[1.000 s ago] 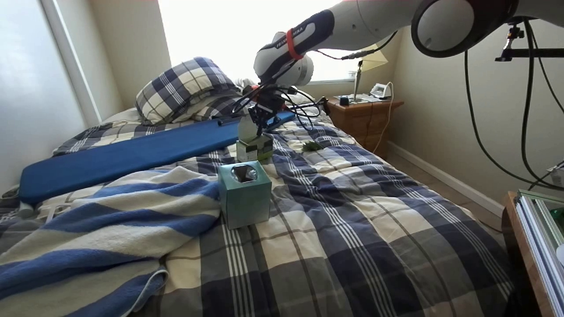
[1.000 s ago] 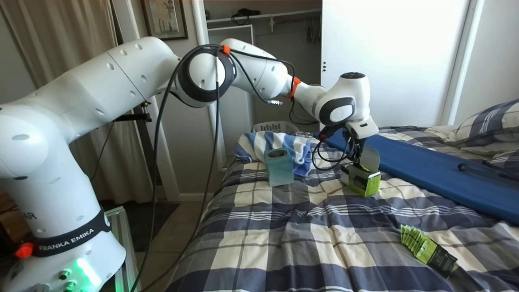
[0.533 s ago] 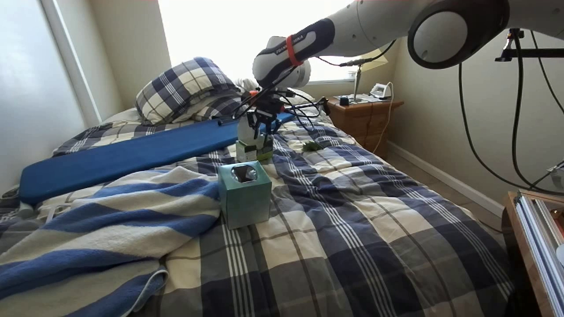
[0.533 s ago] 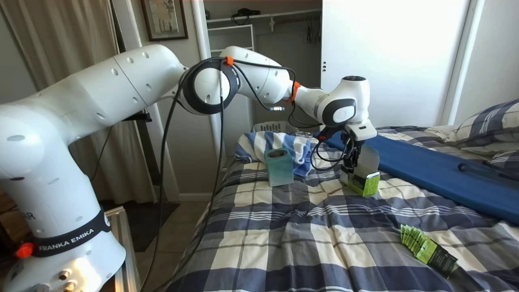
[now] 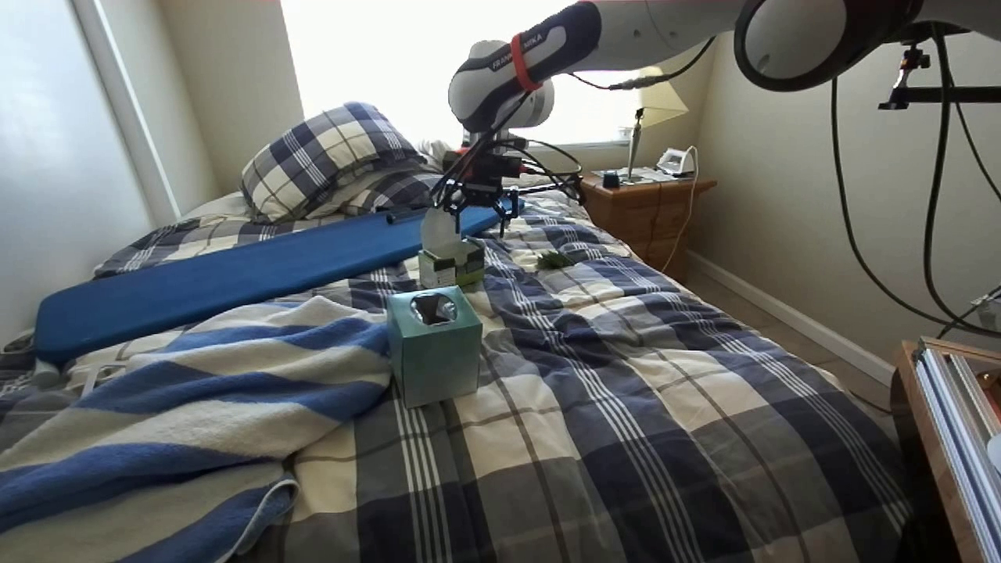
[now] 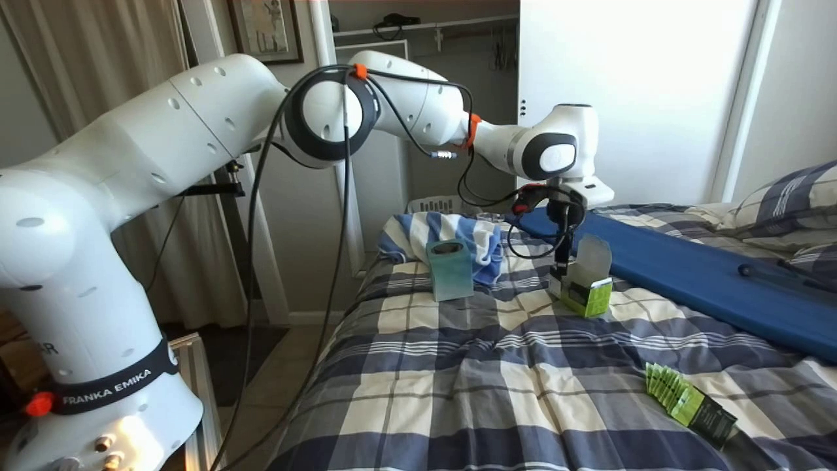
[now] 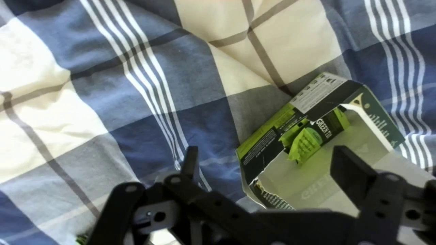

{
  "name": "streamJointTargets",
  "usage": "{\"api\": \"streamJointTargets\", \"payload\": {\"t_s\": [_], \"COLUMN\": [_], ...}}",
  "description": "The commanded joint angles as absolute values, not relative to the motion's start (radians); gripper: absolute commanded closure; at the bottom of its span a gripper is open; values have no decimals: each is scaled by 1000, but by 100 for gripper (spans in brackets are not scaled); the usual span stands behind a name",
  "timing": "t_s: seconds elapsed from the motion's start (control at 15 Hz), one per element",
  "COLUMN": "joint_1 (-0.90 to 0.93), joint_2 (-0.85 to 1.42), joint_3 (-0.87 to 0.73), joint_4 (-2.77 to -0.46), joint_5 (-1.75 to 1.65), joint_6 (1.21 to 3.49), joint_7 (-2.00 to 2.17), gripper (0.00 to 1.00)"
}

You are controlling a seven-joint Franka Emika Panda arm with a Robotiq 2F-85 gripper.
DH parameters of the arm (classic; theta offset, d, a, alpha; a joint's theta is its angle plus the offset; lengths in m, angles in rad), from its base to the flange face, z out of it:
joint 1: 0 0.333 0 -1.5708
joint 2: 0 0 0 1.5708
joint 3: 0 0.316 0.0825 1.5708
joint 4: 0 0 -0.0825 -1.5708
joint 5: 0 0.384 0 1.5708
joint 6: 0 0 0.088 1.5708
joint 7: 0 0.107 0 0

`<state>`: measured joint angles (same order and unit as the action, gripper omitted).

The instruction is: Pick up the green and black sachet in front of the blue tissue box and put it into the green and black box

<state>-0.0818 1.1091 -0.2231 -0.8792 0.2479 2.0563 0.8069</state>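
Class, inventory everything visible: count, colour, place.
Bed: 1, blue-cream, centre
Carton: 1, green-black, on bed
Sachets: several, green-black, in carton and on bed
Tissue box: 1, teal, on bed
Towel: 1, blue-white, on bed
Board: 1, blue, on bed
Pillows: several, blue-cream, on bed
Nightstand: 1, brown, beside bed
Lamp: 1, cream, on nightstand
Iron: 1, white, on nightstand
Picture: 1, brown-framed, on wall
Arm: 1, white, over bed
Gripper: 1, black, by carton

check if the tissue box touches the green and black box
Apart: an exterior view shows plaid bedding between the blue tissue box and the green and black box.
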Motion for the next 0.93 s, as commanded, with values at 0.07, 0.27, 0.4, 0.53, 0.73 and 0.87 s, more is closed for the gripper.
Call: {"api": "streamJointTargets", "payload": {"t_s": [0.07, 0.27, 0.4, 0.53, 0.73, 0.87], "joint_1": [9, 53, 95, 124, 166, 179], "joint_2": [923, 830, 766, 697, 589, 513], "joint_3": [-266, -257, -271, -271, -275, -270], "joint_4": [-1153, -1265, -1341, -1416, -1533, -1612], "joint_5": [152, 45, -36, -116, -242, -315], "joint_6": [2135, 2173, 2190, 2218, 2297, 2373], "joint_7": [641, 577, 550, 516, 487, 465], "gripper": [0, 0, 0, 0, 0, 0]}}
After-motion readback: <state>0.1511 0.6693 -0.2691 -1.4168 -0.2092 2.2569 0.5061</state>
